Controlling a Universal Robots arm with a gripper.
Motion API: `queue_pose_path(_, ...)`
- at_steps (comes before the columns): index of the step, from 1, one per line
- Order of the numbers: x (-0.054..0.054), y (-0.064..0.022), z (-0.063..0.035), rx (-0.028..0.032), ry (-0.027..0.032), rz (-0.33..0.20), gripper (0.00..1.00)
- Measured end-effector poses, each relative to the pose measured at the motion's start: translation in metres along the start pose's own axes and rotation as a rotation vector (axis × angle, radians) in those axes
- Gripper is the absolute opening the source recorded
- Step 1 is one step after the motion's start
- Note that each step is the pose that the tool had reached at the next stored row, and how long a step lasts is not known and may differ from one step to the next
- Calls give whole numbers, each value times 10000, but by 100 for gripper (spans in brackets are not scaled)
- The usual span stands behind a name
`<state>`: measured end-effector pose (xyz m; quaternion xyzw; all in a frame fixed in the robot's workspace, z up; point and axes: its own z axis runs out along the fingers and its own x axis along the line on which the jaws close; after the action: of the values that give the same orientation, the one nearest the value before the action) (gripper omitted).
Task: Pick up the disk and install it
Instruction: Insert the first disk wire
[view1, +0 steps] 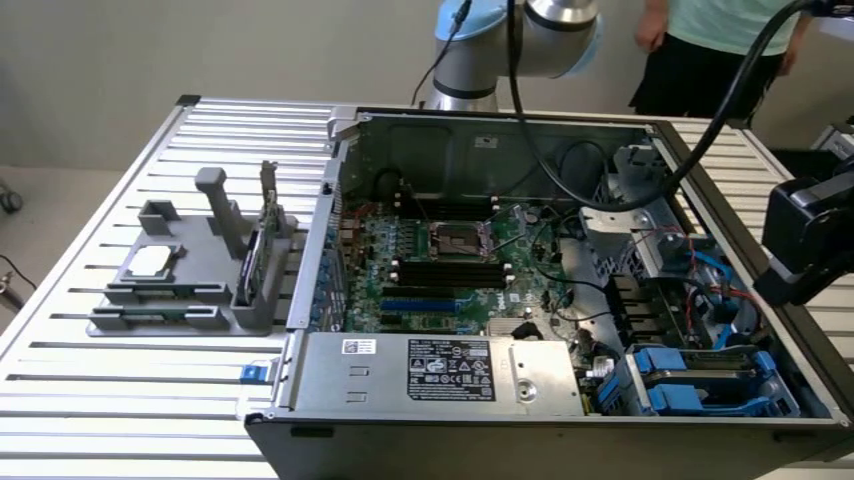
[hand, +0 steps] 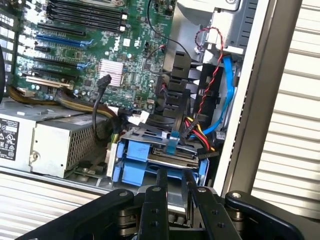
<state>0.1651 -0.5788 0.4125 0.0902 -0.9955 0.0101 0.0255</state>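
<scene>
The disk (view1: 697, 362) lies flat in the drive bay at the front corner of the open computer case, on the exterior view's right, with its blue carrier around it. In the wrist view the disk (hand: 172, 156) sits in the bay under a metal bracket, and a cable bundle plugs in behind it. My gripper (view1: 787, 285) hangs above the case's side wall, over that bay. Its two dark fingers (hand: 160, 192) stand a narrow gap apart with nothing between them, so my gripper (hand: 174, 176) is open just in front of the carrier's blue edge.
The case holds a motherboard (view1: 447, 265), a silver power supply (view1: 441, 372) and loose black cables. A grey fixture (view1: 200, 270) on the slatted table at the exterior view's left carries a small square chip and a thin card on edge. A person stands behind the table.
</scene>
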Motion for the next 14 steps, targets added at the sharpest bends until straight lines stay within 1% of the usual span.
queue_pose_path(3,-23,-4,16,6,-33,55,27)
queue_pose_path(6,-33,-6,53,7,-69,169,27)
queue_pose_path(9,-37,-5,93,-4,-79,427,27)
queue_pose_path(14,-41,-4,170,-30,-80,996,27)
